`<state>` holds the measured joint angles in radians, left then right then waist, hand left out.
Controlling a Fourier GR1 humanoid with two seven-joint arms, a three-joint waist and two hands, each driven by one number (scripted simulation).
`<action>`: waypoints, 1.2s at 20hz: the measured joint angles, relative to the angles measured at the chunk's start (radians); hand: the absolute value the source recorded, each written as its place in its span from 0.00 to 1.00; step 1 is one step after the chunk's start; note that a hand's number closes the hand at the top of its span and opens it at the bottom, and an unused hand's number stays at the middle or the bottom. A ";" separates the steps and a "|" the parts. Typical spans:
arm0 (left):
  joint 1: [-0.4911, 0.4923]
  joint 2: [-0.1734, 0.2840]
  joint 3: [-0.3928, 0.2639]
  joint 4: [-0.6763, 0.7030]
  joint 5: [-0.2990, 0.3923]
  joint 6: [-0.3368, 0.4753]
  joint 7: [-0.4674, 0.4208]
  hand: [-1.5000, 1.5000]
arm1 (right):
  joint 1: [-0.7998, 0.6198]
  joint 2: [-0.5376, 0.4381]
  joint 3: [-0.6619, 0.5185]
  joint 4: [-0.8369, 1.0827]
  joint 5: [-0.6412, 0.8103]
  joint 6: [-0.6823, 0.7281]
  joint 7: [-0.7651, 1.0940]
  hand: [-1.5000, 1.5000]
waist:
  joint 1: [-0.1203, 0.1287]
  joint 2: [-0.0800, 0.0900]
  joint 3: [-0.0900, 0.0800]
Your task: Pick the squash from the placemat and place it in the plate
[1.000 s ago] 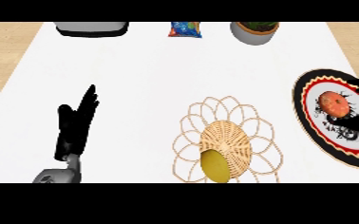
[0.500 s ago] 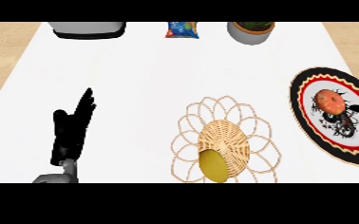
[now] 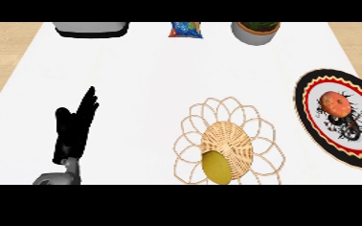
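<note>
A yellow-green squash (image 3: 218, 166) lies on the woven wicker placemat (image 3: 230, 141), at its near edge low in the head view. The plate (image 3: 316, 119), with a black, red and white rim and an orange-red picture in its middle, sits at the right edge, partly cut off. My left hand (image 3: 73, 130) rests open at the lower left, fingers straight and pointing away, far from the squash. The right hand shows nowhere.
Along the counter's far edge stand a grey appliance (image 3: 92, 28), a blue snack bag (image 3: 185, 29) and a grey pot with a plant (image 3: 255, 32). White counter (image 3: 155, 81) stretches between my left hand and the placemat.
The view has shifted slightly, so the left hand, placemat and plate show a little farther right. Nothing was taken hold of or let go.
</note>
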<state>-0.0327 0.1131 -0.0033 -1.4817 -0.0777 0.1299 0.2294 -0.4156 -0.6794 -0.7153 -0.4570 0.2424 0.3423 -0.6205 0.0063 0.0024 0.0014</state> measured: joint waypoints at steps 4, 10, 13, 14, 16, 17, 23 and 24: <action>-0.002 -0.009 -0.002 0.012 -0.009 0.000 -0.010 0.50 | 0.020 -0.003 0.024 0.025 -0.019 0.009 -0.075 0.00 | 0.000 0.000 0.000; -0.007 -0.010 0.001 -0.011 -0.015 -0.006 0.017 0.50 | -0.007 0.005 0.069 0.090 -0.020 -0.054 -0.124 0.00 | 0.004 0.000 0.000; -0.019 -0.013 0.006 0.006 -0.017 -0.006 0.012 0.50 | -0.006 0.006 0.085 0.110 -0.017 -0.097 -0.121 0.00 | 0.003 0.001 0.000; -0.022 -0.009 0.015 0.017 -0.013 -0.010 0.006 0.50 | -0.005 0.005 0.091 0.111 -0.017 -0.112 -0.114 0.00 | 0.003 0.001 0.000; -0.012 -0.016 0.012 0.024 -0.019 -0.008 -0.013 0.50 | -0.014 -0.002 0.098 0.121 -0.021 -0.132 -0.097 0.00 | 0.003 0.001 0.000; -0.022 -0.020 0.009 0.027 -0.025 -0.004 -0.005 0.50 | -0.023 -0.010 0.103 0.133 -0.020 -0.141 -0.094 0.00 | 0.004 0.001 0.000; 0.013 -0.029 -0.005 -0.024 -0.034 -0.004 0.009 0.50 | -0.012 -0.034 0.119 0.189 -0.025 -0.178 -0.128 0.00 | 0.006 0.002 0.001; -0.003 -0.020 0.008 -0.009 -0.028 -0.011 0.007 0.50 | -0.014 -0.042 0.122 0.194 -0.025 -0.184 -0.126 0.00 | 0.006 0.002 0.001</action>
<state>-0.0353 0.0930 0.0045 -1.4902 -0.1055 0.1192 0.2366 -0.4296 -0.7211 -0.5938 -0.2627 0.2177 0.1586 -0.7467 0.0122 0.0042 0.0019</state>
